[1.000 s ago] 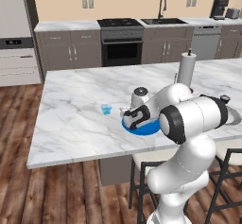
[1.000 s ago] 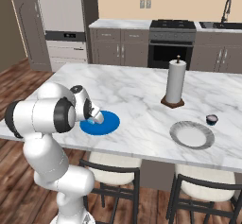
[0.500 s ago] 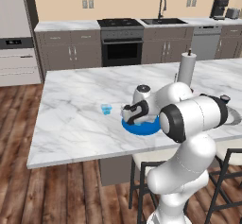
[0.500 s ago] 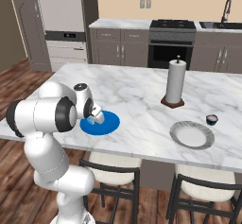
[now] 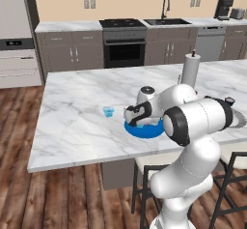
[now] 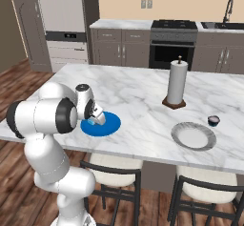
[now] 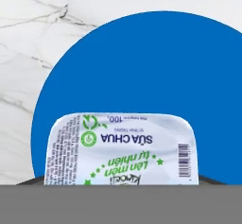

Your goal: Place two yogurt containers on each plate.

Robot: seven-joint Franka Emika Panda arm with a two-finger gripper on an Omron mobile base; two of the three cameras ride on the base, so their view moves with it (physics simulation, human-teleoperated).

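Note:
A yogurt container point(image 7: 120, 147) with a white printed lid rests on the bright blue plate point(image 7: 165, 67), close under my hand. My gripper point(image 5: 135, 118) hangs low over the near-left part of the blue plate point(image 5: 147, 131), and its fingertips are hidden beside the cup. The right base view has the gripper point(image 6: 97, 119) at the blue plate's point(image 6: 108, 125) left edge. Another pale blue yogurt container point(image 5: 108, 111) stands on the counter left of the plate. A dark yogurt container point(image 6: 213, 120) sits beside the grey plate point(image 6: 194, 136) at the right.
A tall white paper towel roll point(image 6: 175, 83) on a dark base stands behind the grey plate. The marble island's front edge point(image 5: 96, 155) runs close below the blue plate, and stools point(image 6: 114, 177) stand under it.
My hand has risen slightly from the blue plate and otherwise stayed in place. The other cups and plates have not moved.

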